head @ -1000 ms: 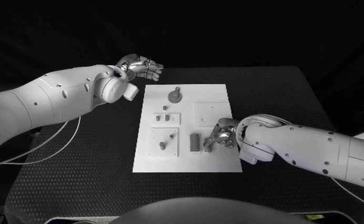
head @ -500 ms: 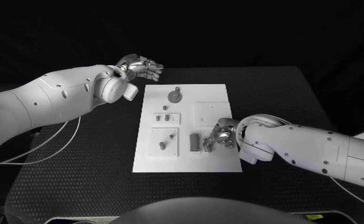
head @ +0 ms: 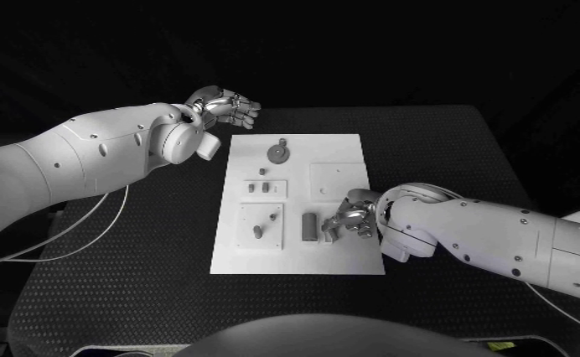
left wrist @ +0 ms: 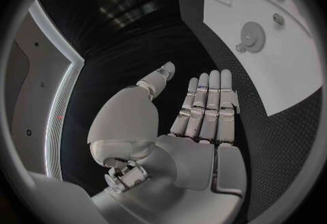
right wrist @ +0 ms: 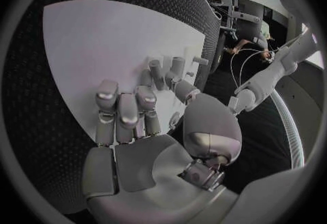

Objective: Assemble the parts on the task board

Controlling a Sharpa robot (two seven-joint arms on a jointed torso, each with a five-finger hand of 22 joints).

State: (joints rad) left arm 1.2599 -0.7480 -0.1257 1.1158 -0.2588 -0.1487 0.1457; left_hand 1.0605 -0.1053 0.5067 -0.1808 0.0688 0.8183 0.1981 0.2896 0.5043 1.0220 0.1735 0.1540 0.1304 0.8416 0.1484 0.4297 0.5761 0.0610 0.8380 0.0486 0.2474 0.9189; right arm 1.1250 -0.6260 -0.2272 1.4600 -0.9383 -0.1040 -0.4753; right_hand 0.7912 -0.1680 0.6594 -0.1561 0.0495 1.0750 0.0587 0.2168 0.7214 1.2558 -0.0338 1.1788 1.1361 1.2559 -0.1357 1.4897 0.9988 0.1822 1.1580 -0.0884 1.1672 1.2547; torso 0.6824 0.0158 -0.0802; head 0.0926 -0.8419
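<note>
The right robot hand (head: 352, 218), silver and many-fingered on its white arm, is resting low over the near right part of the white rectangular task board (head: 344, 149) lying on the black textured tabletop (head: 145, 290). Its fingers (right wrist: 120, 108) are curling downward toward the board's surface, and whether they are pinching anything cannot be told from either the head or the right wrist view. Just beside this robot hand, toward the board's middle, a small grey upright block part (head: 309, 225) is standing on the board, with another small grey piece (head: 330, 232) sitting right at the fingertips. Further across the board from the right robot hand, a raised white square plate (head: 261, 225) is carrying two small grey peg parts (head: 259, 230). Beyond it, a smaller white plate (head: 266, 188) is holding two short grey pieces. A plain raised white square (head: 337, 179) is lying just beyond the right robot hand.

Toward the far end of the board, a grey round gear part (head: 278, 153) is lying flat, closer to the left robot hand (head: 225, 109) than to the right one. The left robot hand is hovering above the tabletop just off the board's far left corner, fingers (left wrist: 206, 103) extended straight and side by side, thumb apart, holding nothing.
</note>
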